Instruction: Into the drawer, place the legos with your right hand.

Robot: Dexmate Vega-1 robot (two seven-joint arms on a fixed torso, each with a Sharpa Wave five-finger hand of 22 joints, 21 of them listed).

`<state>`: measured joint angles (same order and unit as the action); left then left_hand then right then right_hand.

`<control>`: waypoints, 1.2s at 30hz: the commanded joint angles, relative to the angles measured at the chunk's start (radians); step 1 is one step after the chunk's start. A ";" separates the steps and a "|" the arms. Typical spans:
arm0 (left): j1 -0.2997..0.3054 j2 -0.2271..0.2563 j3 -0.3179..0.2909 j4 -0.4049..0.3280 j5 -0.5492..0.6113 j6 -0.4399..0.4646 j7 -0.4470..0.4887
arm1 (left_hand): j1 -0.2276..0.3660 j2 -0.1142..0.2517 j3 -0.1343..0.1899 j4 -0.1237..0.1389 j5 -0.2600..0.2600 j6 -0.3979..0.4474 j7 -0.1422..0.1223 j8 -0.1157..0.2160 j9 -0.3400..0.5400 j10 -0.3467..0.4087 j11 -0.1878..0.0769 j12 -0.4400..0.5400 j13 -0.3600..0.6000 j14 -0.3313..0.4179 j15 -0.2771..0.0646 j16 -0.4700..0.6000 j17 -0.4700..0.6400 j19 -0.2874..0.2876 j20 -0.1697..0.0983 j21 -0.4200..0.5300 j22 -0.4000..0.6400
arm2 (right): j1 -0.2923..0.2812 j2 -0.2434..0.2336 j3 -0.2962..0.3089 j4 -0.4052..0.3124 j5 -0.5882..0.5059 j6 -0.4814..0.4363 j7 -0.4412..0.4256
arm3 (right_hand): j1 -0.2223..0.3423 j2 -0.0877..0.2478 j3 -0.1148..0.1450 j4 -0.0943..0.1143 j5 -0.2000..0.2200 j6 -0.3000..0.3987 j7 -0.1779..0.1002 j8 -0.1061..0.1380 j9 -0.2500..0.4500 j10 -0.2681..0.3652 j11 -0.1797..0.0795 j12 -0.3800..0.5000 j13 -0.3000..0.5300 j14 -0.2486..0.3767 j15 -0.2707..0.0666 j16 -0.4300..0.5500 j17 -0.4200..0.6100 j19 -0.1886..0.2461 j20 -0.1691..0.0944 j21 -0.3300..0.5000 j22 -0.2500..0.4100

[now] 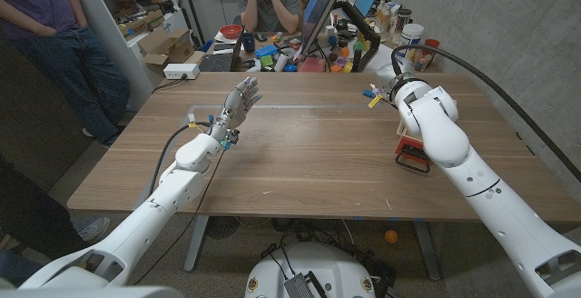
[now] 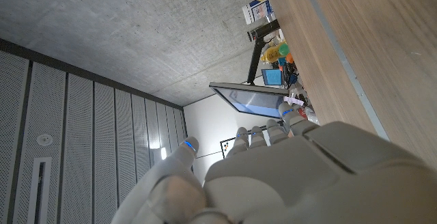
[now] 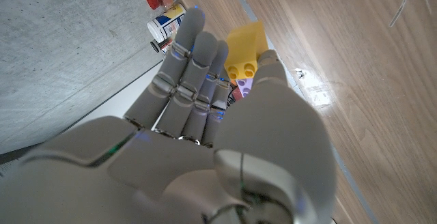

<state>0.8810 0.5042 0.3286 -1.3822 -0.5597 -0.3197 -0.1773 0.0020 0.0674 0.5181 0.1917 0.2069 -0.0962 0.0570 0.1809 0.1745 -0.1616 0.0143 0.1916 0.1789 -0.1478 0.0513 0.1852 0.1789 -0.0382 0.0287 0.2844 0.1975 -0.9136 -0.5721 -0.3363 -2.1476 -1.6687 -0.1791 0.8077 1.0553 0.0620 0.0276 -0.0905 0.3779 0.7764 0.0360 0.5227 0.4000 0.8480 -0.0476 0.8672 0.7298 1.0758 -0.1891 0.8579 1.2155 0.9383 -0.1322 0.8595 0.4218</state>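
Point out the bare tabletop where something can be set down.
Widest bare stretch: the table middle, between the left hand and the right arm. The near edge strip is also free. Crowded: the far right corner, where the right hand meets the yellow lego, beside the red drawer.

We see the right hand (image 1: pixel 385 87) over the desk's (image 1: pixel 300 166) far right part, lego bricks (image 3: pixel 246 59) in its fingers. The drawer (image 1: pixel 411 149) sits on the desk nearer us, under the right forearm. Left hand (image 1: pixel 238 104) is up over the far left-centre, well apart from the right.
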 commanded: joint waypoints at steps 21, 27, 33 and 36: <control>0.028 0.013 0.003 -0.043 0.004 0.008 0.011 | -0.007 0.102 -0.008 0.001 0.009 0.005 -0.001 0.004 0.003 0.002 0.005 0.004 0.002 0.001 0.004 0.002 0.004 0.003 0.009 -0.003 0.002 | -0.084 -0.032 0.110 -0.038 -0.039 0.012 0.061 | 0.082 0.082 -0.015 0.006 0.009 0.072 -0.052 0.166 0.067 0.010 -0.004 -0.006 0.008 0.008 -0.028 -0.007 0.003 -0.013 -0.030 0.035 -0.010; 0.028 0.014 0.005 -0.045 0.007 0.007 0.010 | -0.007 0.102 -0.010 0.001 0.009 0.005 -0.003 0.003 0.003 0.002 0.005 0.004 0.002 0.001 0.004 0.002 0.004 0.004 0.009 -0.003 0.002 | -0.103 -0.031 0.125 -0.049 -0.055 0.005 0.065 | 0.084 0.082 -0.018 0.007 0.010 0.070 -0.052 0.166 0.066 0.008 -0.002 -0.008 0.009 0.009 -0.028 -0.008 0.003 -0.016 -0.030 0.042 -0.013; 0.028 0.014 0.009 -0.043 0.006 0.010 0.005 | -0.007 0.102 -0.011 0.001 0.009 0.005 -0.003 0.003 0.003 0.002 0.003 0.004 0.002 0.001 0.005 0.002 0.004 0.004 0.009 -0.004 0.002 | -0.122 -0.028 0.144 -0.057 -0.068 0.000 0.069 | 0.086 0.082 -0.021 0.008 0.010 0.072 -0.051 0.169 0.066 0.013 -0.001 -0.009 0.008 0.010 -0.028 -0.009 0.003 -0.017 -0.031 0.049 -0.015; 0.026 0.012 0.011 -0.040 0.004 0.012 0.002 | -0.007 0.102 -0.012 0.001 0.009 0.005 -0.002 0.003 0.003 0.002 0.004 0.004 0.002 0.001 0.004 0.002 0.004 0.003 0.009 -0.004 0.002 | -0.129 -0.026 0.154 -0.058 -0.073 -0.003 0.072 | 0.087 0.082 -0.022 0.009 0.010 0.073 -0.050 0.170 0.066 0.012 -0.002 -0.009 0.011 0.010 -0.028 -0.009 0.003 -0.018 -0.031 0.052 -0.017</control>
<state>0.9074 0.5163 0.3335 -1.4234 -0.5542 -0.3130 -0.1680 0.0020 0.0674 0.5102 0.1917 0.2109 -0.0963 0.0569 0.1809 0.1745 -0.1616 0.0143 0.1917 0.1789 -0.1478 0.0513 0.1852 0.1790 -0.0382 0.0287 0.2806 0.1975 -1.0119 -0.6023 -0.2162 -2.1945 -1.7196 -0.1703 0.8690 1.0554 0.0619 0.0109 -0.0825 0.3816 0.7777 0.0373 0.5227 0.4000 0.8479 -0.0476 0.8596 0.7382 1.0758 -0.1891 0.8505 1.2152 0.9222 -0.1268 0.9061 0.4032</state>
